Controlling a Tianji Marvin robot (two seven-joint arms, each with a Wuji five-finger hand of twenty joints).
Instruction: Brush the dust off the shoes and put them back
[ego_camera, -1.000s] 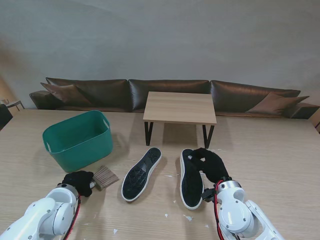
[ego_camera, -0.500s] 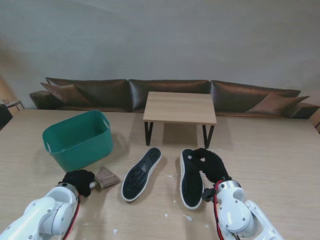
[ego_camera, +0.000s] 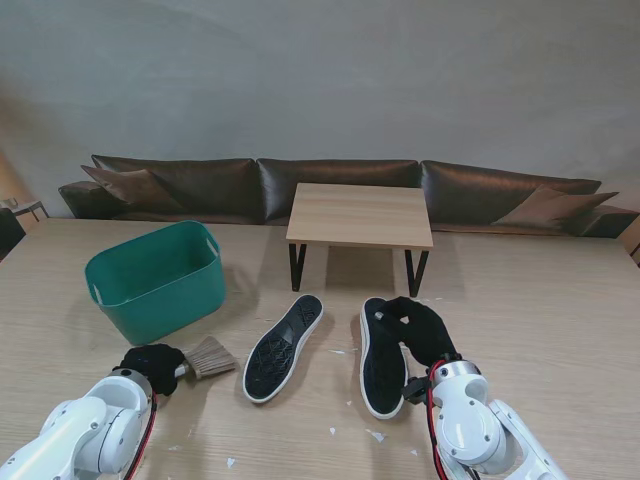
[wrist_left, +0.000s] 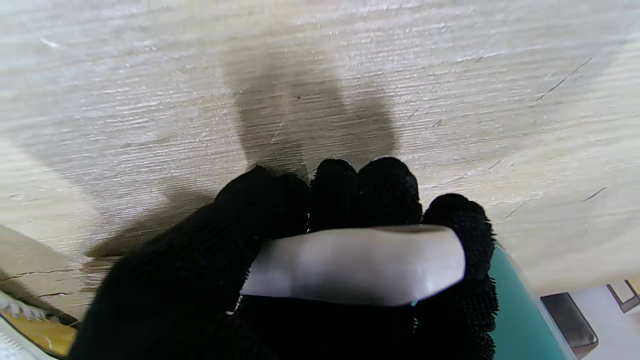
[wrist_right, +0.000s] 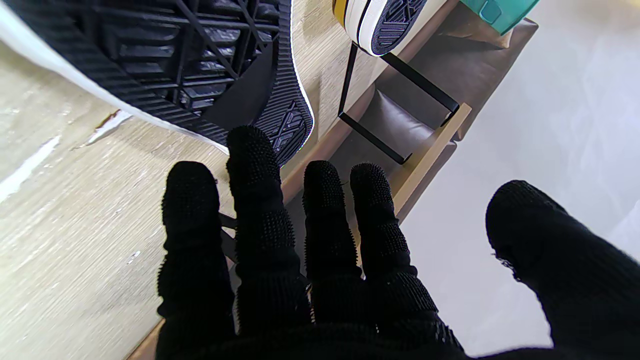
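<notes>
Brush (ego_camera: 207, 357) — gripped by left hand (ego_camera: 152, 363)

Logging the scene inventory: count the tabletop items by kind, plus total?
Shoes: 2, left shoe and right shoe, both sole-up
Brush: 1, held in the left hand
Green basket: 1
Small wooden table: 1
Total: 5

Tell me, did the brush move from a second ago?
Yes. The brush slid slightly toward the green basket and away from the left shoe, which stayed put.
</notes>
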